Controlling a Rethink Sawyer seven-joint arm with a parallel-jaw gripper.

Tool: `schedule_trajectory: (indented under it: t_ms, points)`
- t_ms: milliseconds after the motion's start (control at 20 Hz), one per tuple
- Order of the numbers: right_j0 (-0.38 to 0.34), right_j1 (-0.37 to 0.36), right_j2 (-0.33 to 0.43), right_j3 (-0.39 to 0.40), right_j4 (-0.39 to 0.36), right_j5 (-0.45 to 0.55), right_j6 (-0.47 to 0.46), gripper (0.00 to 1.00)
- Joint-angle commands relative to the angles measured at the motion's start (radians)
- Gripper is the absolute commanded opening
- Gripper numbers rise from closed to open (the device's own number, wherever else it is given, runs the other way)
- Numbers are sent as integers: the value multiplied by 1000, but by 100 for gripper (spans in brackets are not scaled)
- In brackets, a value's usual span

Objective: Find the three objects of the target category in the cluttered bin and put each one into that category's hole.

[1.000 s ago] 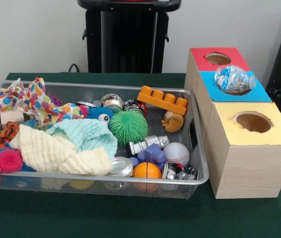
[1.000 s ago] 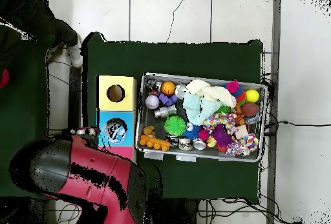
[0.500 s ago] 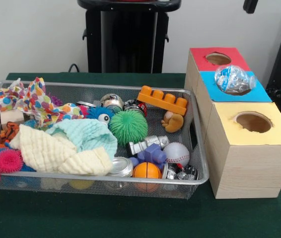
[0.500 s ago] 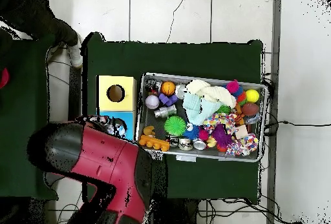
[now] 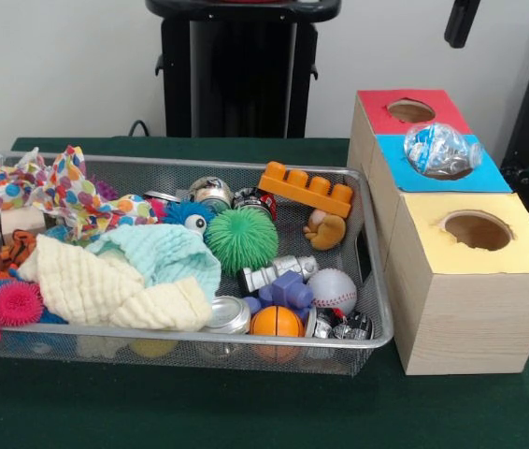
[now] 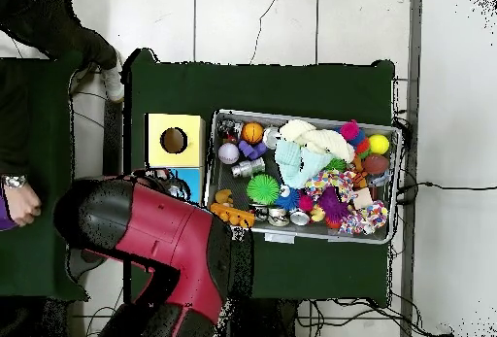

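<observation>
No readable brand text anywhere; the crushed clear bottle (image 5: 442,150) shows blue label print but no legible words. It lies on its side on the blue box (image 5: 493,175), wedged in or over that box's hole, not dropped through. The red box (image 5: 370,100) sits behind it and the yellow box (image 5: 517,257) in front, both holes unblocked.

Only a dark tip of the gripper (image 5: 460,21) shows at the top edge of the front view, above the red box and well above the bottle, not touching it. Can't tell whether its jaws are spread or closed. Overhead, the red arm (image 6: 165,246) covers the red box and most of the blue one.

The bin (image 5: 374,281) sits just beside the boxes, packed with clutter: orange brick (image 5: 307,189), green spiky ball (image 5: 242,239), baseball (image 5: 334,291), small orange ball (image 5: 277,322), metal can (image 5: 227,315), yellow cloth (image 5: 106,290), dotted cloth (image 5: 59,192). No other clear bottles are visible in it. A person's hand (image 6: 19,202) shows at the overhead view's left edge.
</observation>
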Motion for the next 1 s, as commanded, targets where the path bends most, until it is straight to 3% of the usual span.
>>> schedule_trajectory:
  t_ms: [50,1000]
  points:
    - [-25,39,104,-10,36,-41,214,0]
    - [-50,130,130,-80,90,-107,217,0]
